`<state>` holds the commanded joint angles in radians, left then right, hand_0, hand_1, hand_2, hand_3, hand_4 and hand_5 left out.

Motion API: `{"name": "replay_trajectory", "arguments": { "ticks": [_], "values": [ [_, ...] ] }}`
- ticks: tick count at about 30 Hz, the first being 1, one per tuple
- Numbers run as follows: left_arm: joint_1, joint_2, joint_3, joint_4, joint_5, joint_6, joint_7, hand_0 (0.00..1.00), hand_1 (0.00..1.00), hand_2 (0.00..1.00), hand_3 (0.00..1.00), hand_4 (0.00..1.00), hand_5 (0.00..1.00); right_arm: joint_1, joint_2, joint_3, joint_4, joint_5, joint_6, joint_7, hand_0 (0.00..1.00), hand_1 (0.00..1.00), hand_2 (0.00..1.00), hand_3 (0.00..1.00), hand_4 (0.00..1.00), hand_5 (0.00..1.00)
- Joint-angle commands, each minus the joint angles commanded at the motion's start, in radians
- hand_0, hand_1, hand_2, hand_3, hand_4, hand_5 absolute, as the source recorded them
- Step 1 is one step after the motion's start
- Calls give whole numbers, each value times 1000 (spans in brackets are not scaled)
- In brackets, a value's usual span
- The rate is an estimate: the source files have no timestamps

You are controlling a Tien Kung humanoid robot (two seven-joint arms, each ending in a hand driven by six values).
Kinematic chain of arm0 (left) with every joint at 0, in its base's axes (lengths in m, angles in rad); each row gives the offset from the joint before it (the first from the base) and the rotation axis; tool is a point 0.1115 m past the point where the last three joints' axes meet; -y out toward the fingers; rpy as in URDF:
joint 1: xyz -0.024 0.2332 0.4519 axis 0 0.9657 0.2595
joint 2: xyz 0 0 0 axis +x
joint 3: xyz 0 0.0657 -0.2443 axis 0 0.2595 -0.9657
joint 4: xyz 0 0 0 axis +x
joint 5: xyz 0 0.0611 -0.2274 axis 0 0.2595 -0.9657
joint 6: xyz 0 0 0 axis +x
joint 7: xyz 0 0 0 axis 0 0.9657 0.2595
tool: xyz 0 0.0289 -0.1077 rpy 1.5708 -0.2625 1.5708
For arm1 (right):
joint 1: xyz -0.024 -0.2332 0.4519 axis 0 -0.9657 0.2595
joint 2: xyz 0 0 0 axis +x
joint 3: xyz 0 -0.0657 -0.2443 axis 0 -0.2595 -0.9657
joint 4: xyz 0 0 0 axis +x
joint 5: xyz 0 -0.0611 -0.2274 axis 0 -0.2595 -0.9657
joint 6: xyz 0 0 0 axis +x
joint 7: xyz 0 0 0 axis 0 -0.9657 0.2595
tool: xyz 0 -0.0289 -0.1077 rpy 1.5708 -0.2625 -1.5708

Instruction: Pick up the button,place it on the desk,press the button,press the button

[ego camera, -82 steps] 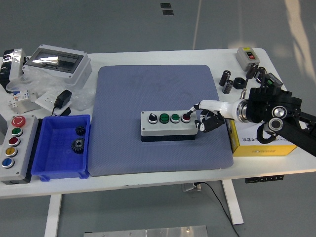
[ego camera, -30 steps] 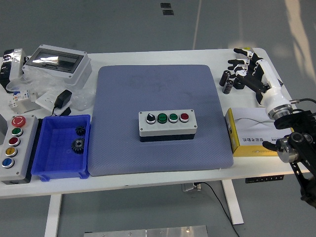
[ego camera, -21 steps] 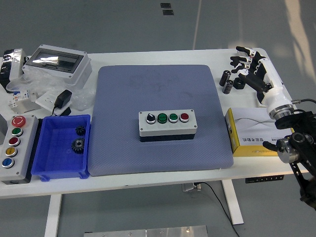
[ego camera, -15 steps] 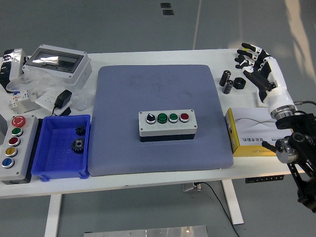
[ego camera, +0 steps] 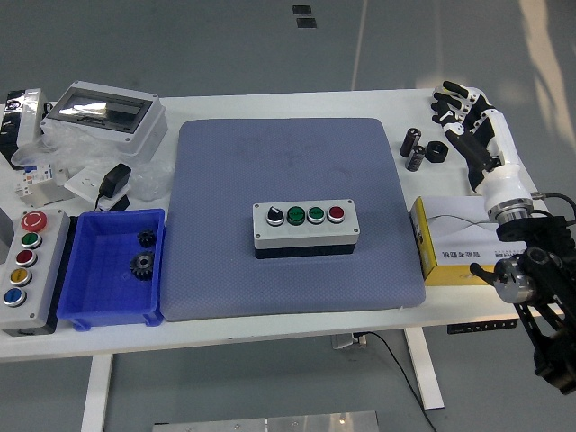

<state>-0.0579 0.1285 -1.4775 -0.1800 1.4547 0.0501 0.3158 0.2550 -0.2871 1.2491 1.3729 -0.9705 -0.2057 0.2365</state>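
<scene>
We are holding our right hand (ego camera: 468, 121) up over the worktop's (ego camera: 297, 101) far right corner, fingers spread and gripping nothing, well apart from the button box (ego camera: 306, 229). The box is sitting flat at the middle of the blue mat (ego camera: 292, 162), its four controls facing up and untouched. We judge the placing done; whether any press remains, we cannot tell.
</scene>
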Motion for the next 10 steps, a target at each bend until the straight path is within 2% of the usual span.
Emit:
{"name": "replay_trajectory", "arguments": {
  "ticks": [10],
  "values": [
    [-1,2,3,0,-3,2,4,632,614,545,591,607,229,13,4,-26,-15,5,3,-4,829,782,763,739,710,432]
  ]
}}
